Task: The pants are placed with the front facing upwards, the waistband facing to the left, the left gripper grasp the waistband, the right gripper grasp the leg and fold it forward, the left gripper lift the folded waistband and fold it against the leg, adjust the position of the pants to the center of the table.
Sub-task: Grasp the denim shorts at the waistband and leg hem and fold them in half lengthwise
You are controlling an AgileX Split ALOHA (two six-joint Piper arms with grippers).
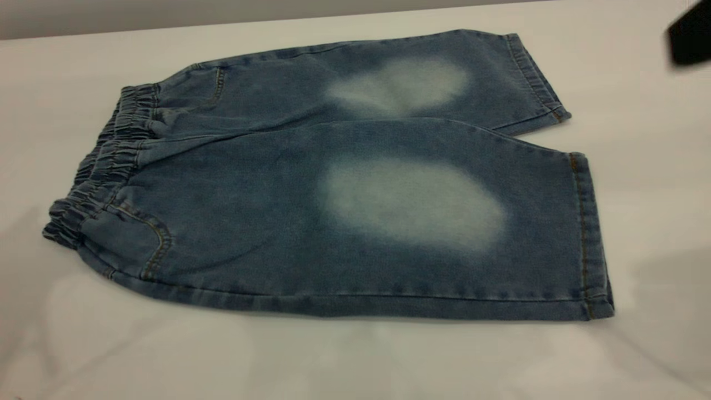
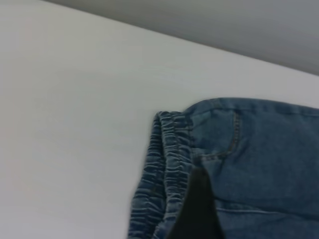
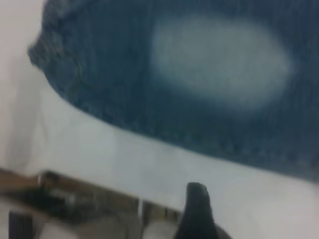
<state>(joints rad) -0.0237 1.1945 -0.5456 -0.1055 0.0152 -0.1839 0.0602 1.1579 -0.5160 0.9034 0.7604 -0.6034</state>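
The blue denim pants lie flat on the white table, front up, with a pale oval on each thigh. The gathered waistband is at the left and both legs run to the right; the near leg ends in a stitched hem. In the left wrist view the left gripper hovers over the waistband, close to a pocket seam. The right wrist view shows the right gripper over bare table beside the pants. A black part of the right arm shows at the far right corner.
Bare white tabletop surrounds the pants on all sides. The table's far edge runs behind them, with a grey wall beyond. In the right wrist view a table edge shows dark clutter past it.
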